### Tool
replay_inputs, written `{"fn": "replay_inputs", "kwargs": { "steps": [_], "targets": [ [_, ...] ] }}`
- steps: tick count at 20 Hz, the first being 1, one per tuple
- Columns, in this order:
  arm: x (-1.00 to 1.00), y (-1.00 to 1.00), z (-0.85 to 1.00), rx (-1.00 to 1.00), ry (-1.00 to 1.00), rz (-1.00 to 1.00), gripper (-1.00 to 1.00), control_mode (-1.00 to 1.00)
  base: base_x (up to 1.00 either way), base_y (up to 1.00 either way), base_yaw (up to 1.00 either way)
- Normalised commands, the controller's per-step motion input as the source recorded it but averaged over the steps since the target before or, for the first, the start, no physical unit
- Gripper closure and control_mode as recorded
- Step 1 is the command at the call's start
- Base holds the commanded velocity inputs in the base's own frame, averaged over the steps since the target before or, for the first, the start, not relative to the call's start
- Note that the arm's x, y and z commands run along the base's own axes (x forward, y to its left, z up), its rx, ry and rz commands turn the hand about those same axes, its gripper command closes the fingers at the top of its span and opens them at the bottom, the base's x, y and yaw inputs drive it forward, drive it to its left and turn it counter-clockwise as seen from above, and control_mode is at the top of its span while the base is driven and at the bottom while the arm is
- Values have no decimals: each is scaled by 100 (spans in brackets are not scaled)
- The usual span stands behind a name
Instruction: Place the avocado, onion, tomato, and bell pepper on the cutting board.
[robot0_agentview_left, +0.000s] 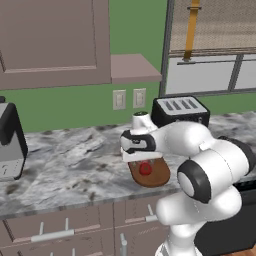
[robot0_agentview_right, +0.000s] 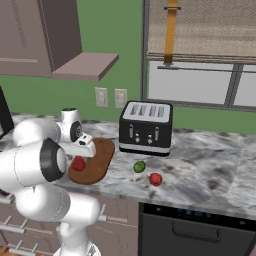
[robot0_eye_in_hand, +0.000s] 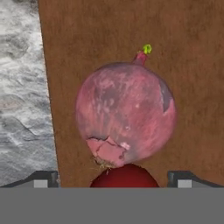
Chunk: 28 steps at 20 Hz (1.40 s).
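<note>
We've got the onion (robot0_eye_in_hand: 125, 114) sitting on the cutting board (robot0_agentview_right: 97, 160) with a darker red fruit (robot0_eye_in_hand: 124, 176) touching it, gripper (robot0_eye_in_hand: 113, 177) fingers spread open above. The avocado (robot0_agentview_right: 139, 166) and 1 red fruit (robot0_agentview_right: 155, 179) are still out on the counter (robot0_agentview_right: 210, 165).

Your count, taken from the hand:

- Cutting board (robot0_agentview_right: 100, 162): one, directly under the hand.
- Onion (robot0_eye_in_hand: 126, 114): one, pinkish-red, on the board between the spread fingertips.
- Deep-red round item (robot0_eye_in_hand: 124, 176): one, touching the onion, on the board.
- Avocado (robot0_agentview_right: 139, 166): one, off the board, well apart from the hand.
- Small red fruit (robot0_agentview_right: 155, 179): one, just beside the avocado.
- Toaster (robot0_agentview_right: 146, 128): one, beyond the hand.
</note>
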Motion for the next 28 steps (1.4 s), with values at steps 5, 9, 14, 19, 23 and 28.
{"fn": "replay_inputs", "kwargs": {
  "steps": [5,9,14,19,23,28],
  "targets": [
    [0,-16,-2,0,-3,0,-100,-100,0,0,0],
    [2,-20,15,0,-7,0,-100,-100,0,0,0],
    [0,-7,87,0,-19,0,-100,-100,0,0,0],
    [-17,-47,63,0,-5,0,-100,-100,0,0,0],
    [-39,-66,37,0,-1,0,-100,-100,0,0,0],
    [-16,-65,10,0,0,0,-100,-100,0,0,0]
  ]
}}
